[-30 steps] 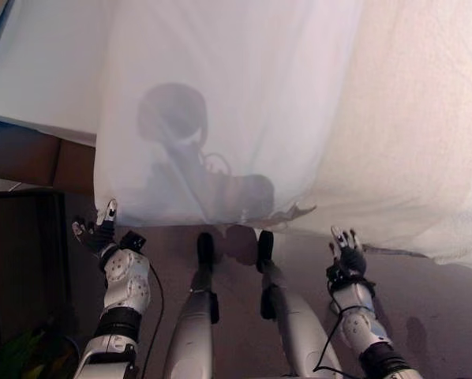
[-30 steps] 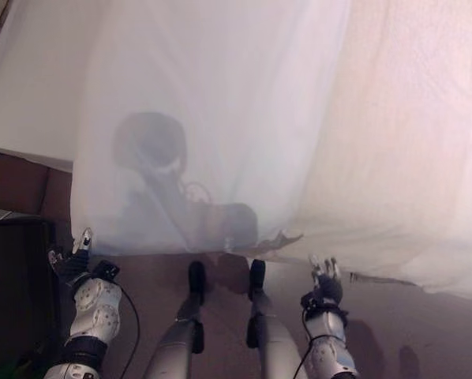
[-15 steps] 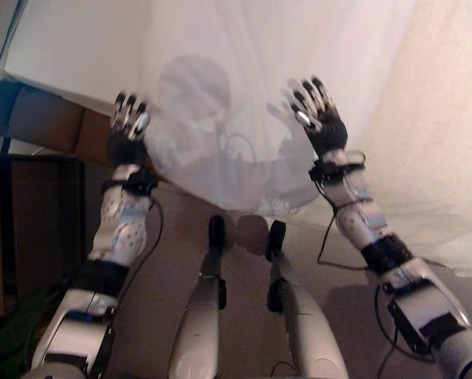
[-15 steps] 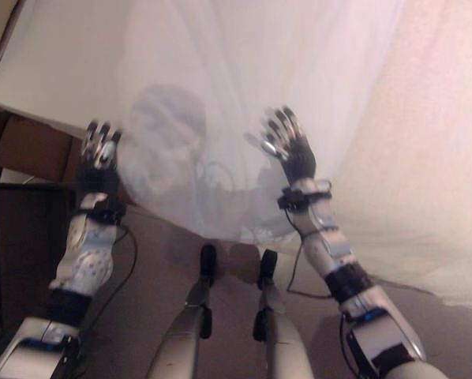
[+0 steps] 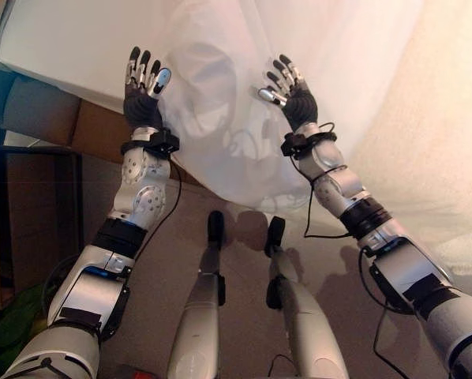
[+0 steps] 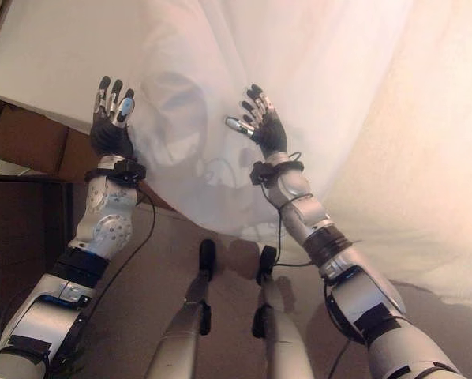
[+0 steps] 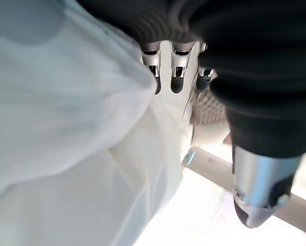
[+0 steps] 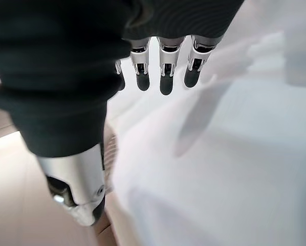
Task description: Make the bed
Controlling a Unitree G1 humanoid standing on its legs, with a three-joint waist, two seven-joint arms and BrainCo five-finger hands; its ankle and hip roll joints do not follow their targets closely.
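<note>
In the upper half of the left eye view a white sheet [image 5: 315, 79] is draped, hanging over the bed edge [image 5: 54, 55] at upper left. The left hand [image 5: 144, 87] and right hand [image 5: 290, 88] are raised before it, fingers spread and straight, nothing gripped. In the left wrist view folds of the cloth are seen touching the fingers [image 7: 166, 72]. Whatever lies beneath the sheet is hidden.

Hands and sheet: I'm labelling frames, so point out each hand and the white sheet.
left hand [image 5: 141, 101], left eye view, dark palm.
right hand [image 5: 297, 103], left eye view, dark palm.
white sheet [image 5: 346, 55], left eye view, hanging cloth.
</note>
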